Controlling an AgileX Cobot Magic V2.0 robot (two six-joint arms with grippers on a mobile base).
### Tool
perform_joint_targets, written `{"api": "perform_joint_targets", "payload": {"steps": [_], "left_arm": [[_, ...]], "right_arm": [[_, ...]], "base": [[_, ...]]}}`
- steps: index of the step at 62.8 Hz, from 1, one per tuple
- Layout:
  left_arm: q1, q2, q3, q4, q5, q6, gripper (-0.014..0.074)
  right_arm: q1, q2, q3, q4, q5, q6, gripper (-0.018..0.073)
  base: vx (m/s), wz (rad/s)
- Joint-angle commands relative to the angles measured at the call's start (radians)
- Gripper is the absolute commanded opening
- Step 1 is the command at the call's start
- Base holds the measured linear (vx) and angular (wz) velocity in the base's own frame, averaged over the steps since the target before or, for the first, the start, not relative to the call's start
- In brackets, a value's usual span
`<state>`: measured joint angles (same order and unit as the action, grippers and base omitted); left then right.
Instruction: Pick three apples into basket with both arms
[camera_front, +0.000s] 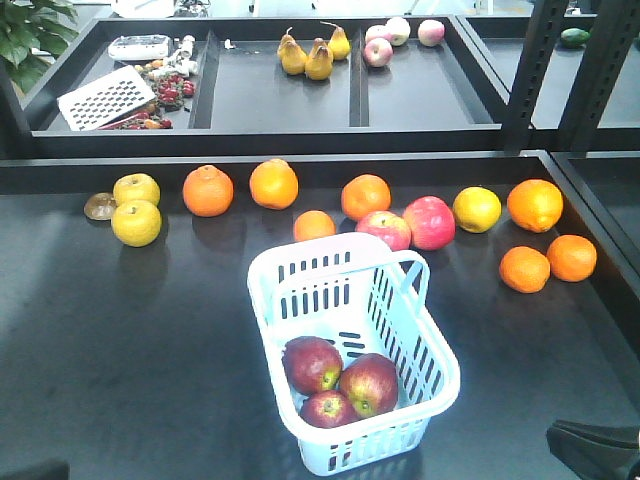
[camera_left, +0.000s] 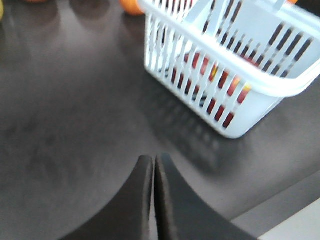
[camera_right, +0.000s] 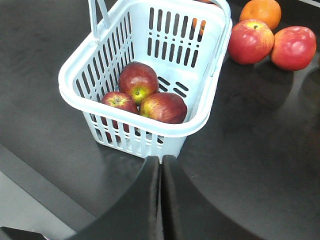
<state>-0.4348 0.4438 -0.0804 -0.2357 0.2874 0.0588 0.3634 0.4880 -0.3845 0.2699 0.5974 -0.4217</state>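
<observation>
Nearest the robot, both pincers are empty and closed, blades together: the left pincer (camera_left: 154, 172) hangs over bare desk (camera_front: 120, 340) left of the basket (camera_front: 300, 280), the right pincer (camera_right: 161, 172) over bare desk to its right. All three apples (camera_right: 139, 80) (camera_right: 118, 101) (camera_right: 164, 107) lie inside the basket, touching, at its near end. Beyond the basket, oranges (camera_front: 208, 190) and pink apples (camera_front: 430, 222) are not targets. Judgement: loading appears complete; the next move calls only for retreat clear of the basket.
</observation>
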Motion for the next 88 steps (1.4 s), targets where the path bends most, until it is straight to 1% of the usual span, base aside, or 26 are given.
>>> {"api": "perform_joint_targets", "payload": {"steps": [1,5,10,14,21,24,28,40,47,56,60,66,77,88], "left_arm": [[-0.002,-0.014,0.034,-0.004,-0.120,-0.016,-0.0006],[-0.002,-0.041,0.077,-0.002,-0.148,-0.030,-0.0006],[-0.002,-0.087,0.115,0.006,-0.202,-0.069,-0.0006],[-0.002,-0.126,0.111,0.067,-0.195,-0.103,-0.0006],[0.002,-0.190,0.112,0.199,-0.210,-0.162,-0.0006],[0.016,-0.220,0.112,0.236,-0.209,-0.181,-0.0006],[0.053,-0.247,0.112,0.258,-0.196,-0.198,-0.0006],[0.205,-0.332,0.112,0.303,-0.177,-0.197,-0.0006],[0.286,-0.392,0.112,0.310,-0.175,-0.197,-0.0006],[0.360,-0.475,0.113,0.320,-0.162,-0.196,-0.0006],[0.388,-0.470,0.113,0.331,-0.168,-0.194,-0.0006],[0.417,-0.473,0.113,0.333,-0.172,-0.195,-0.0006],[0.449,-0.473,0.113,0.336,-0.208,-0.194,-0.0006],[0.456,-0.473,0.113,0.321,-0.210,-0.197,-0.0006]], "right_arm": [[-0.003,0.002,-0.023,0.004,-0.060,0.003,-0.0004],[-0.003,0.002,-0.023,0.004,-0.060,0.003,-0.0004],[-0.003,0.002,-0.023,0.004,-0.060,0.003,-0.0004],[-0.003,0.002,-0.023,0.004,-0.060,0.003,-0.0004],[-0.003,0.002,-0.023,0.004,-0.060,0.003,-0.0004],[-0.003,0.002,-0.023,0.004,-0.060,0.003,-0.0004],[-0.003,0.002,-0.023,0.004,-0.060,0.003,-0.0004],[-0.003,0.002,-0.023,0.004,-0.060,0.003,-0.0004],[-0.003,0.002,-0.023,0.004,-0.060,0.003,-0.0004],[-0.003,0.002,-0.023,0.004,-0.060,0.003,-0.0004],[-0.003,0.002,-0.023,0.004,-0.058,0.003,-0.0004],[-0.003,0.002,-0.023,0.004,-0.057,0.003,-0.0004],[-0.003,0.002,-0.023,0.004,-0.056,0.003,-0.0004],[-0.003,0.002,-0.023,0.004,-0.055,0.003,-0.0004]], "base": [[0.00,0.00],[0.00,0.00],[0.00,0.00],[0.00,0.00],[0.00,0.00],[0.00,0.00],[0.00,0.00],[0.00,0.00],[0.00,0.00],[0.00,0.00],[0.00,0.00],[0.00,0.00],[0.00,0.00],[0.00,0.00]]}}
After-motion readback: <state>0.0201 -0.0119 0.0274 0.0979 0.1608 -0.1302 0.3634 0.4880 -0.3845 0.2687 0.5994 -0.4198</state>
